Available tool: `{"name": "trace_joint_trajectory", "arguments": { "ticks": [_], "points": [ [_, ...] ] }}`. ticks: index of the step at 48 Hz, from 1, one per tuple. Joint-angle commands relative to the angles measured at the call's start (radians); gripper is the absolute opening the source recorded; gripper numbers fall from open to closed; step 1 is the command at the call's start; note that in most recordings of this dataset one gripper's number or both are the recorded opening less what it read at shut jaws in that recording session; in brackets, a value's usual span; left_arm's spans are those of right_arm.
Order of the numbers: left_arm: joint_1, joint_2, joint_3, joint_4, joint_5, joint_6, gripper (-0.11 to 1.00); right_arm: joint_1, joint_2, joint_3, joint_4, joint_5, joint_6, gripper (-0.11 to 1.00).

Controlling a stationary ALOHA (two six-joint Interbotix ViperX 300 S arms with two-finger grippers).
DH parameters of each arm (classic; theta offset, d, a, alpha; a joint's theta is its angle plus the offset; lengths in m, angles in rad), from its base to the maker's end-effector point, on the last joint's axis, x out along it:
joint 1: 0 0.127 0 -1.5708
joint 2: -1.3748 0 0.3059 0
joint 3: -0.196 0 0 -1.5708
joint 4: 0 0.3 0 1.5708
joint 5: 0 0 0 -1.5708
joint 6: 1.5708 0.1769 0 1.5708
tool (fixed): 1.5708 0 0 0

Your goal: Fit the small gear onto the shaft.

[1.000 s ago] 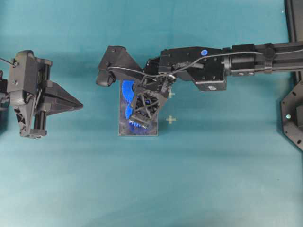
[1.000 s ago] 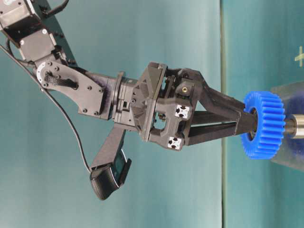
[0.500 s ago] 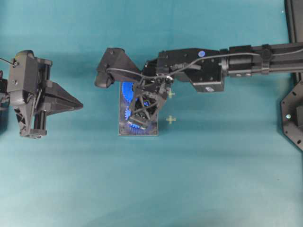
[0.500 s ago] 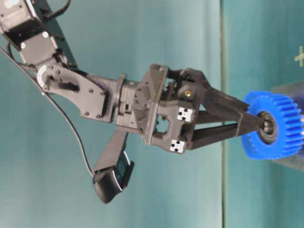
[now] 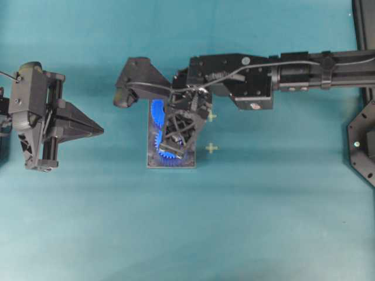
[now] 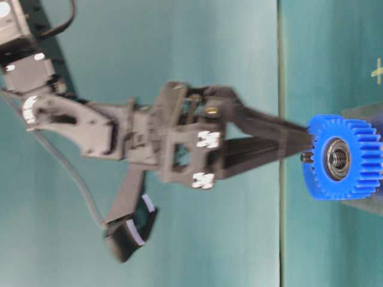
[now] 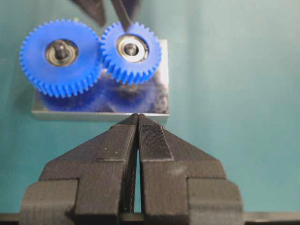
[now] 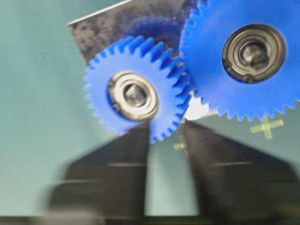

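Observation:
The small gear (image 8: 136, 96) sits flat on the dark plate (image 8: 117, 28), its teeth meshed with the larger blue gear (image 8: 248, 51). The shaft's end (image 8: 135, 96) shows in the middle of its bearing. The gear also shows in the left wrist view (image 7: 131, 49) and the table-level view (image 6: 342, 158). My right gripper (image 8: 164, 136) is open, just above the small gear, holding nothing; one fingertip overlaps the gear's rim. In the overhead view it (image 5: 171, 146) hides most of both gears. My left gripper (image 7: 138, 117) is shut and empty, off to the left of the plate (image 5: 171, 163).
The larger gear (image 7: 58, 54) sits on its own pin at the plate's other end. Two small yellow cross marks (image 5: 211, 148) lie on the teal table to the right of the plate. A black frame (image 5: 363, 134) stands at the right edge.
My right gripper has drawn back from the small gear. The gear has slid down over the shaft and now stays on the plate by itself. The left arm has not moved.

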State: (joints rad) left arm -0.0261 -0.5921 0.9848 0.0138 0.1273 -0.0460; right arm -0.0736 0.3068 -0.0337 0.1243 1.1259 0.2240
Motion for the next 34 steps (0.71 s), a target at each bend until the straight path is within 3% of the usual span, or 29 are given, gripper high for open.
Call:
{"name": "trace_joint_trajectory", "arguments": {
  "ticks": [1, 5, 9, 17, 27, 34],
  "points": [
    [0.000, -0.002, -0.011, 0.002, -0.017, -0.003, 0.00, 0.006, -0.014, -0.041, -0.008, -0.002, -0.008, 0.17],
    [-0.002, -0.005, -0.009, 0.003, -0.037, -0.002, 0.00, 0.006, 0.002, -0.048, -0.008, -0.015, -0.015, 0.04],
    [0.000, -0.008, -0.006, 0.003, -0.048, -0.003, 0.00, 0.009, 0.018, -0.054, -0.005, -0.026, -0.015, -0.01],
    [0.000, -0.008, -0.002, 0.003, -0.049, -0.008, 0.00, 0.012, 0.057, -0.071, -0.005, -0.046, -0.012, -0.01],
    [0.000, -0.008, 0.000, 0.002, -0.057, -0.015, 0.00, 0.000, 0.075, -0.067, -0.064, -0.067, -0.003, -0.01],
    [0.000, -0.008, 0.002, 0.002, -0.057, -0.017, 0.00, -0.009, 0.063, -0.035, -0.078, -0.057, 0.002, -0.01]
  ]
}}
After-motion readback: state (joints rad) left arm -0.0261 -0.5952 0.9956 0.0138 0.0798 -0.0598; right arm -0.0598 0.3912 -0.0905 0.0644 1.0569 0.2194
